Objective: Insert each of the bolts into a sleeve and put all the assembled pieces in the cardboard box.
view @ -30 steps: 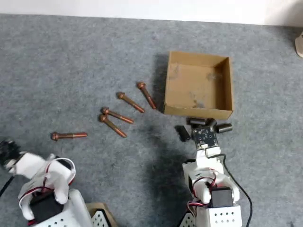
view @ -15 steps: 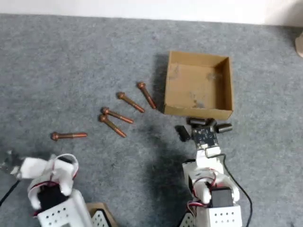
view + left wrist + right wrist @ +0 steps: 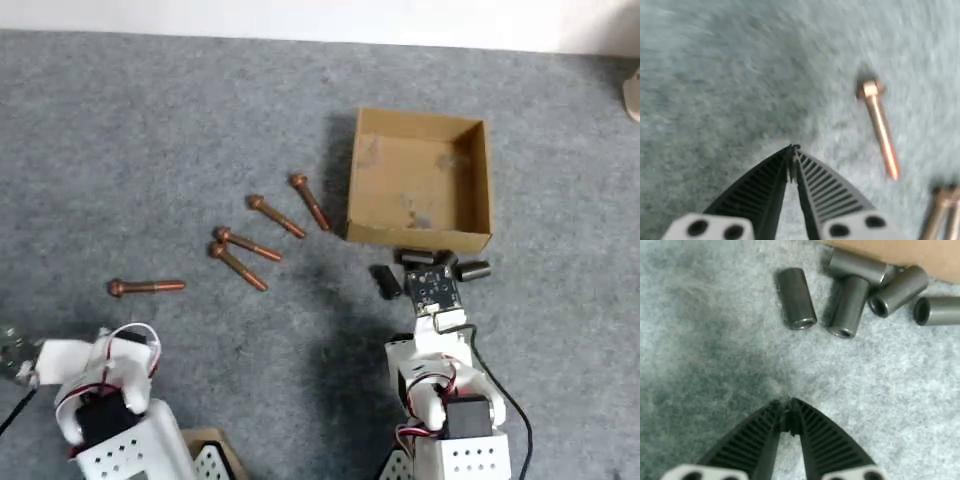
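Several copper bolts lie on the grey carpet: one alone point(image 3: 146, 287), a pair point(image 3: 240, 256), and two more point(image 3: 276, 216) point(image 3: 311, 201) toward the cardboard box point(image 3: 420, 180), which holds nothing. Dark metal sleeves point(image 3: 385, 282) point(image 3: 475, 269) lie in a cluster along the box's near wall. My left gripper point(image 3: 792, 149) is shut and holds nothing, low over the carpet short of the lone bolt point(image 3: 880, 127). My right gripper point(image 3: 787, 412) is shut and holds nothing, a short way from several sleeves point(image 3: 796, 298) point(image 3: 847, 305) point(image 3: 897, 290).
The right arm point(image 3: 440, 385) stands at the front edge under the sleeves, and the left arm point(image 3: 100, 395) stands at the front left corner. Open carpet stretches left of the bolts and between the two arms. The box's edge point(image 3: 900, 249) lies just behind the sleeves.
The left arm has swung at the front left, its gripper end drifting toward the near edge. The right arm, bolts, sleeves and box have not moved.
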You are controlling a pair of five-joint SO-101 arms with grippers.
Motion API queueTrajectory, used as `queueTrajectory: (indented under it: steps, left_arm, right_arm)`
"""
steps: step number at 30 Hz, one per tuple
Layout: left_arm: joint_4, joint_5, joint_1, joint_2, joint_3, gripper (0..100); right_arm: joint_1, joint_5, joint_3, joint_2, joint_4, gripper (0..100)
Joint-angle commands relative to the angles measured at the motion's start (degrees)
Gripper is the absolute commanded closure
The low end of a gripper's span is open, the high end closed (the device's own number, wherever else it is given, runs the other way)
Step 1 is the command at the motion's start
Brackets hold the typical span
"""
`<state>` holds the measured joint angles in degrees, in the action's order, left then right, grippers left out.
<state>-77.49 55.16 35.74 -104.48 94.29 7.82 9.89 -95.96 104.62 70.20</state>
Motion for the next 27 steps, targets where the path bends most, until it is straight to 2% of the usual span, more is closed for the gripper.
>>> queueTrajectory:
  steps: [1, 3, 5, 9, 17, 27]
  left_arm:
    - [-5.5, 9.1, 1.9, 0.0, -3.9, 99]
    - [-5.5, 12.9, 0.8, 0.1, -4.6, 99]
    - [-6.5, 13.3, -1.5, 0.1, -6.0, 99]
    - [-13.6, 15.3, -4.9, 0.2, -13.8, 99]
    - [-13.9, 22.0, -7.9, 0.3, -14.4, 99]
    - [-14.1, 22.3, -7.4, 0.2, -18.6, 99]
  right_arm:
    - [0.4, -0.5, -8.0, 0.7, -1.2, 99.5]
    - [0.4, -0.5, -8.0, 0.7, -1.2, 99.5]
    - [0.4, -0.5, -8.0, 0.7, -1.1, 99.5]
    - [0.4, -0.5, -8.0, 0.7, -1.1, 99.5]
    - [0.4, -0.6, -8.0, 0.7, -1.1, 99.5]
    - [0.4, -0.6, -8.0, 0.7, -1.1, 99.5]
